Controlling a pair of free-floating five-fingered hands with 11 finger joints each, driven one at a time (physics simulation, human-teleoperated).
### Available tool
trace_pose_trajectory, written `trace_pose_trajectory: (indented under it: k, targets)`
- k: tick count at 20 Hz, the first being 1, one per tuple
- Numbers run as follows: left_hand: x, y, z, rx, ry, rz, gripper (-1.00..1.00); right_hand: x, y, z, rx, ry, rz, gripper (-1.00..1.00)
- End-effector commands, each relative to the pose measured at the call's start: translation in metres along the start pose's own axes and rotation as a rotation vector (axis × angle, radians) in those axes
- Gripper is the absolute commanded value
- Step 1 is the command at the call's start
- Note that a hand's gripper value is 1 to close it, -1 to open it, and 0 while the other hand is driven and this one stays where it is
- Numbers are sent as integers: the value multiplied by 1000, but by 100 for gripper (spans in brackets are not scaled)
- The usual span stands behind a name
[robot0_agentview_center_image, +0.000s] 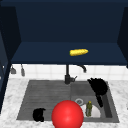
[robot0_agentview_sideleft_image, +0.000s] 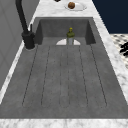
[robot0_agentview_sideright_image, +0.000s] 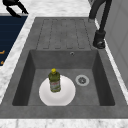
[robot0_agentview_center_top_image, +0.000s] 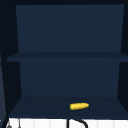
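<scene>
Bottle (robot0_agentview_center_image: 89, 108) is seen upright on the white plate (robot0_agentview_sideright_image: 67, 96) in the basin, just below the right hand (robot0_agentview_center_image: 98, 86), whose fingers hang loosely apart, nearer than the left hand (robot0_agentview_center_image: 38, 115).

Red ball (robot0_agentview_center_image: 67, 114), yellow corn (robot0_agentview_center_image: 78, 52), white plate (robot0_agentview_sideright_image: 66, 96), grey sink (robot0_agentview_sideright_image: 62, 30).

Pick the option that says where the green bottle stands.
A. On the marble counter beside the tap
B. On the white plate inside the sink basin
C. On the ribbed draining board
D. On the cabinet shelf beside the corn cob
B: the green bottle stands upright on the white plate lying on the basin floor, next to the drain.
</scene>
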Motion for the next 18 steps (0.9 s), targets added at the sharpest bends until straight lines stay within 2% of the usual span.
trace_pose_trajectory:
  k: [1,3,5,10,13,18]
  targets:
    - [0,0,0,0,0,0,0,2,32,7,-6,1,1,-100]
    - [0,0,0,0,0,0,0,0,48,9,-11,-2,-21,-100]
    - [0,0,0,0,0,0,0,4,64,7,-13,-9,0,-100]
    - [0,0,0,0,0,0,0,10,104,-5,-7,-67,11,-100]
    - [0,0,0,0,0,0,0,8,119,-25,-1,-105,21,-100]
    - [0,0,0,0,0,0,0,7,136,-70,28,-115,6,-100]
